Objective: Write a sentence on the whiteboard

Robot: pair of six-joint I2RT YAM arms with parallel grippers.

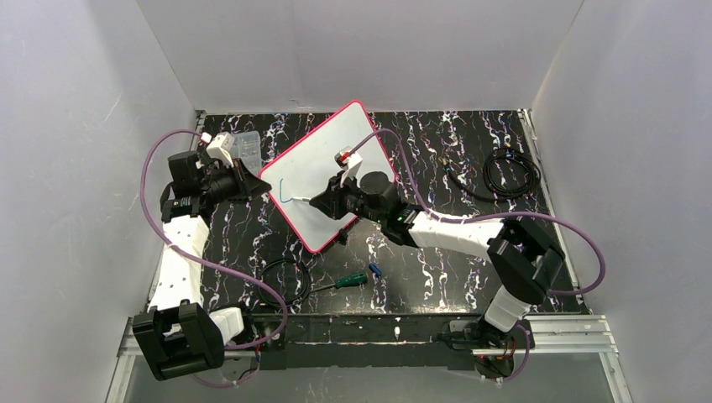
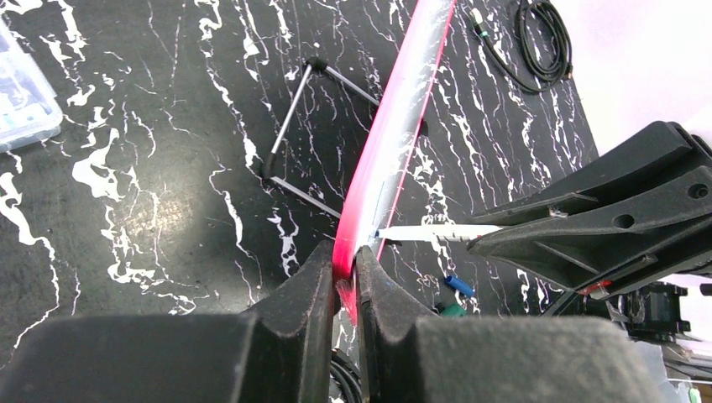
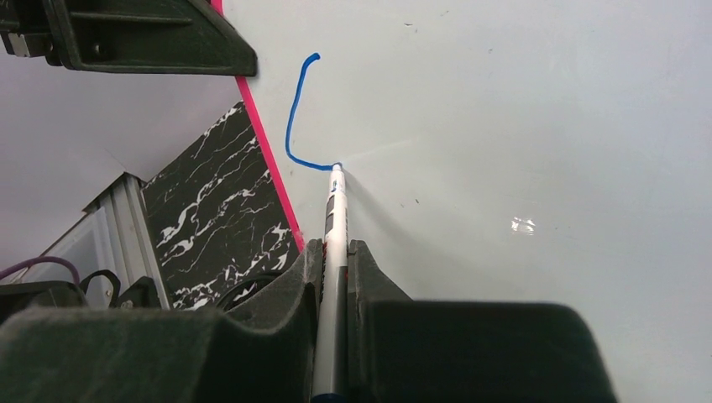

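Note:
The whiteboard (image 1: 323,159), white with a pink-red frame, stands tilted on the black marbled table. My left gripper (image 1: 256,180) is shut on its left edge; in the left wrist view the fingers (image 2: 346,252) pinch the red frame (image 2: 395,126). My right gripper (image 1: 323,201) is shut on a white marker (image 3: 337,210), whose tip touches the board face (image 3: 504,126). Of the sentence, only one blue curved stroke (image 3: 294,126) like a "C" shows, ending at the tip. The marker also shows in the left wrist view (image 2: 437,232).
A clear plastic box (image 1: 243,144) lies behind the left gripper. A black cable coil (image 1: 508,172) lies at the back right. A green-handled screwdriver (image 1: 344,281), a blue cap (image 1: 375,271) and a cable loop (image 1: 285,281) lie near the front. The board's wire stand (image 2: 290,126) rests behind it.

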